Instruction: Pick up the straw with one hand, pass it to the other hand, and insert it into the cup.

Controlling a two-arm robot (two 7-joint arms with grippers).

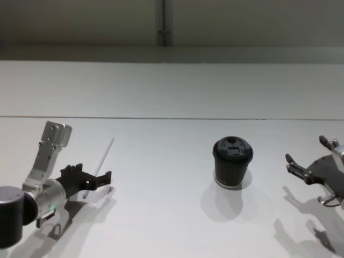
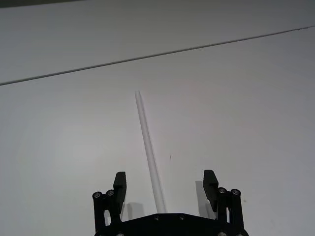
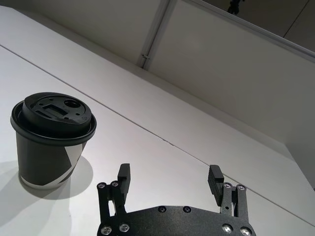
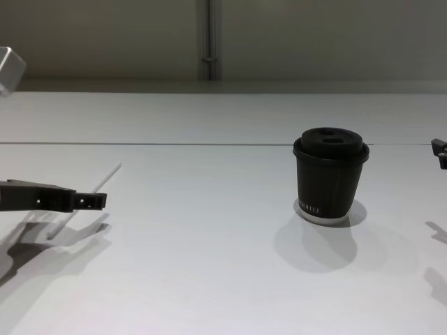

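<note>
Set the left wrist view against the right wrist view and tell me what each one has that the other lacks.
Left wrist view: the straw lying on the table, its near end inside the open left gripper. Right wrist view: the cup, upright with its lid on, standing apart from the open right gripper, and a wall behind. Both: white table crossed by a dark seam.

1. The straw: smooth white plastic with a faint sheen.
2. The cup: matt dark paper wall with a paler band at the foot. Its lid is moulded black plastic, lightly glossy.
3. The left gripper: matt black, plastic-looking fingers. Behind it are a brushed silver metal bracket and a glossy black forearm.
4. The right gripper: matt black plate studded with shiny metal screw heads.
5. The table: smooth, matt white surface.
</note>
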